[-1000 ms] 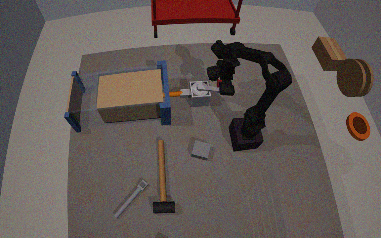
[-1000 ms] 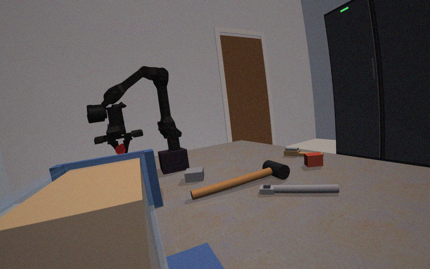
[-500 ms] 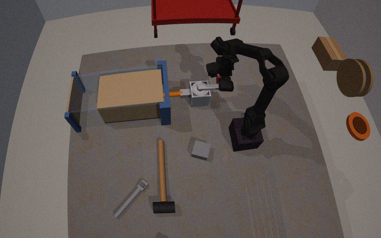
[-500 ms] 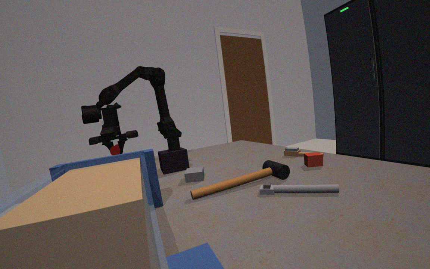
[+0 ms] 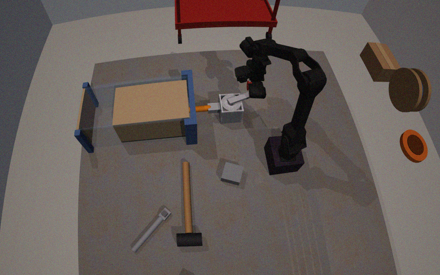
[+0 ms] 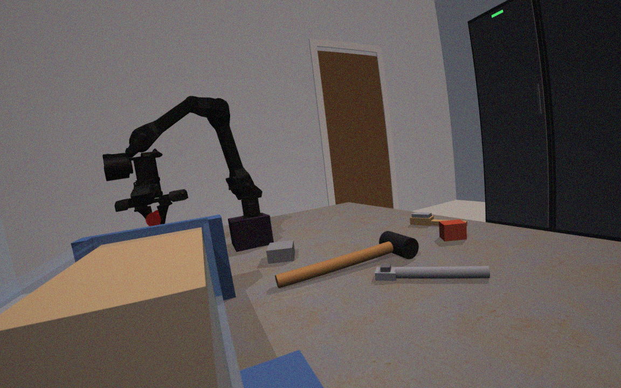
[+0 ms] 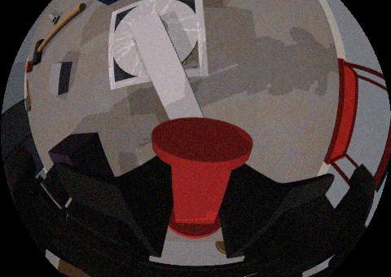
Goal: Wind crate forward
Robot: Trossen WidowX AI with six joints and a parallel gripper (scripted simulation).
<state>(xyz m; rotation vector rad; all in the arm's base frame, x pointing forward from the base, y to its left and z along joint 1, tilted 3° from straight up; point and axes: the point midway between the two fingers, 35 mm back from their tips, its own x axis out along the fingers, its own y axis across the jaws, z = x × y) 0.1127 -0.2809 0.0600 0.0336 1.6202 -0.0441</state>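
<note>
The tan crate (image 5: pixel 148 102) (image 6: pixel 110 275) sits flat in the clear-panelled cubby. Its front end lies right at the blue frame (image 5: pixel 191 128) (image 6: pixel 218 255) at the mouth. A short orange strap (image 5: pixel 201 108) runs from it to the grey winch (image 5: pixel 231 114) (image 7: pixel 120 24). The winch handle's grey crank arm (image 5: pixel 239 99) (image 7: pixel 165 71) is seated on top of the winch and points away from the crate. My gripper (image 5: pixel 251 87) (image 6: pixel 152 212) (image 7: pixel 196 149) hangs above the arm's outer end, shut on the handle's red knob (image 5: pixel 248 83) (image 6: pixel 152 218) (image 7: pixel 201 143).
A hammer (image 5: pixel 187 199) (image 6: pixel 337 263), a grey bar tool (image 5: pixel 150 230) (image 6: pixel 440 272) and a grey block (image 5: pixel 232 172) (image 6: pixel 280 251) lie on the bench in front. My base (image 5: pixel 285 164) stands right of the winch. A red cart (image 5: pixel 225 16) stands behind.
</note>
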